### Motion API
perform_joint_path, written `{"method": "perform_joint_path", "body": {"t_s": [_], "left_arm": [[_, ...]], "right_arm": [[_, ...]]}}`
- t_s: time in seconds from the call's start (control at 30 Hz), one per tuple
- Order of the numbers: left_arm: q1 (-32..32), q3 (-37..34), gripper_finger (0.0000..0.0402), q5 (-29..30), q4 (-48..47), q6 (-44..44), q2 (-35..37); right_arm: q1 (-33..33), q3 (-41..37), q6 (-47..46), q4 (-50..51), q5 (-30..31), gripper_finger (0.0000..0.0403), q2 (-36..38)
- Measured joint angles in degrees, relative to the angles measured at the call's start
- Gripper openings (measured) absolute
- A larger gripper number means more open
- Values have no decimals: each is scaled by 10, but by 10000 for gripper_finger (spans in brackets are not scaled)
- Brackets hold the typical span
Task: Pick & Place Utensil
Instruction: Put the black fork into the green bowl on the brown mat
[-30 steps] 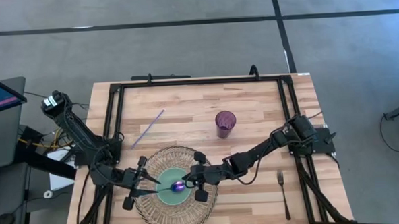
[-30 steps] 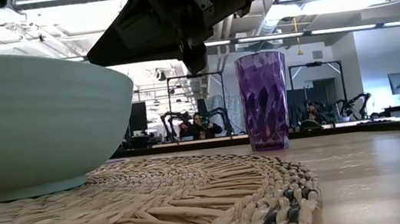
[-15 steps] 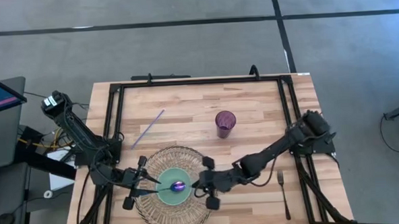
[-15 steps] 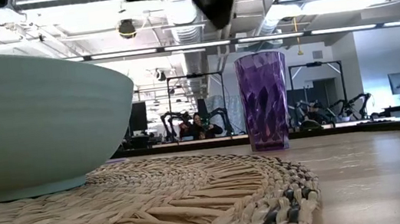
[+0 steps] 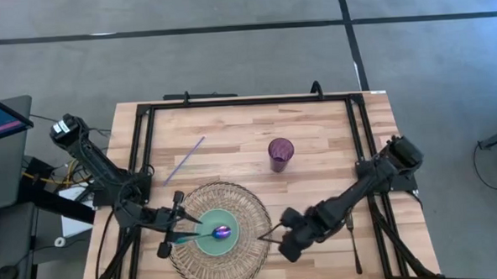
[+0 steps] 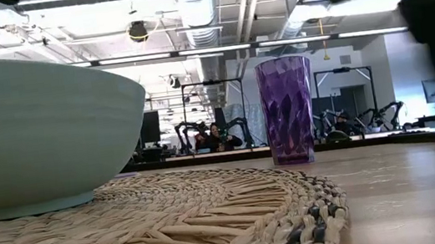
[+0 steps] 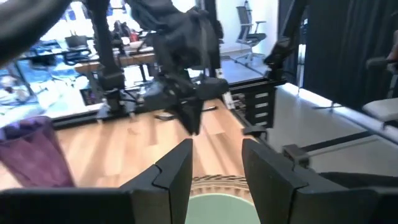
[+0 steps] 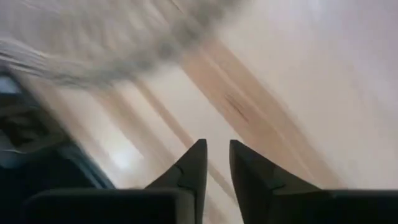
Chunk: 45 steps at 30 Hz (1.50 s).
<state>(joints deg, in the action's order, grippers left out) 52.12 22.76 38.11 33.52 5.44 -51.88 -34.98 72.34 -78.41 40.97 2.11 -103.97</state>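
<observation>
A spoon with a shiny purple head (image 5: 222, 233) lies in the pale green bowl (image 5: 212, 223), its handle pointing toward my left gripper. The bowl stands on a round woven mat (image 5: 247, 213). My left gripper (image 5: 182, 237) waits at the bowl's left rim, open, with the bowl (image 7: 217, 210) just beyond its fingers in its wrist view. My right gripper (image 5: 269, 236) hovers past the mat's right edge, low over bare wood; its fingers (image 8: 215, 155) stand a narrow gap apart with nothing between them. A dark fork (image 5: 354, 240) lies flat near the table's right near corner.
A purple tumbler (image 5: 281, 153) stands upright behind the mat, also seen in the low view (image 6: 287, 108). A thin purple straw (image 5: 185, 159) lies toward the far left. A black frame (image 5: 247, 102) runs round the table. Bare wood lies between the mat and the fork.
My right arm has drawn back from above the bowl, sweeping toward the table's right and near edge, and now sits off the mat. The spoon has stayed in the bowl.
</observation>
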Motion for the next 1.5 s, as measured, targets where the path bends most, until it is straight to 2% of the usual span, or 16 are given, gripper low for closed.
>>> {"method": "perform_joint_path", "body": {"t_s": [0.13,0.27,0.4,0.63,0.77,1.03,1.27,1.5], "left_arm": [[-27,0,140,0,0,4,0],[-55,0,140,0,0,4,0],[-73,0,140,-5,2,4,0],[-102,0,140,-111,9,4,0],[-119,0,140,-146,14,3,0],[-141,0,140,-159,17,3,0],[-161,0,140,-159,25,3,1],[-177,0,140,-159,26,3,1]], "right_arm": [[-27,0,-109,102,-59,78,-2],[-59,0,-200,194,-71,83,-2],[-94,-14,-296,213,-88,83,-2],[-153,-48,-410,209,-149,83,-3],[-177,-70,-432,196,-158,83,-3],[-191,-138,-432,96,-166,83,0],[-183,-157,-432,87,-174,83,20],[-183,-157,-432,111,-137,83,64]]}}
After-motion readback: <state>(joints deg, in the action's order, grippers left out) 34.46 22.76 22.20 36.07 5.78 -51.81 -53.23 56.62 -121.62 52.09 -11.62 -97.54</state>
